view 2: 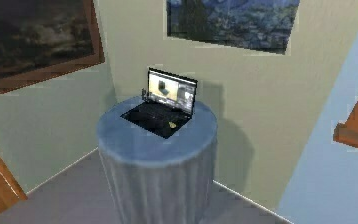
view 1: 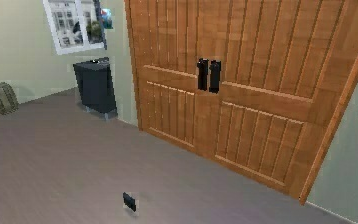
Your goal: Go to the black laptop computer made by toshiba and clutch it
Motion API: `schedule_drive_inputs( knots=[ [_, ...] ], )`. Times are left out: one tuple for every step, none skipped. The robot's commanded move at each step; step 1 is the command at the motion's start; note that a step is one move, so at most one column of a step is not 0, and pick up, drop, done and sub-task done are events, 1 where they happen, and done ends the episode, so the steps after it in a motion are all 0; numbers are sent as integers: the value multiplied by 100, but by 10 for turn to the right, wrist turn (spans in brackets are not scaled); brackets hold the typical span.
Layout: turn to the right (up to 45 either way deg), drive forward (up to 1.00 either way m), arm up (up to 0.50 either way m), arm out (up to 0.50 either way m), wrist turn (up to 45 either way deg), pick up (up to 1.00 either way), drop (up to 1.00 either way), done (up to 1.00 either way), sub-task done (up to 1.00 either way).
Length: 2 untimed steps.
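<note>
One small dark thing (view 1: 129,202) lay on the grey floor closest in the forward view, with the wooden double doors (view 1: 237,90) past it and a dark bin (view 1: 95,86) by the wall further back. Out the arm side, the round table (view 2: 157,165) stood near, tucked into a corner. The black laptop (view 2: 162,110) sat mid-top, lid up and screen lit, with a painting (view 2: 232,20) on the wall behind. Guessing the base sat side-on so the arm could reach it. Couldn't tell the gripper's state at all
</note>
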Motion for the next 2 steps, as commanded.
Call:
schedule_drive_inputs(
  knots=[
    [0, 0, 50, 0, 0, 0, 0, 0, 0],
    [0, 0, 38, 0, 0, 0, 0, 0, 0]
  ],
)
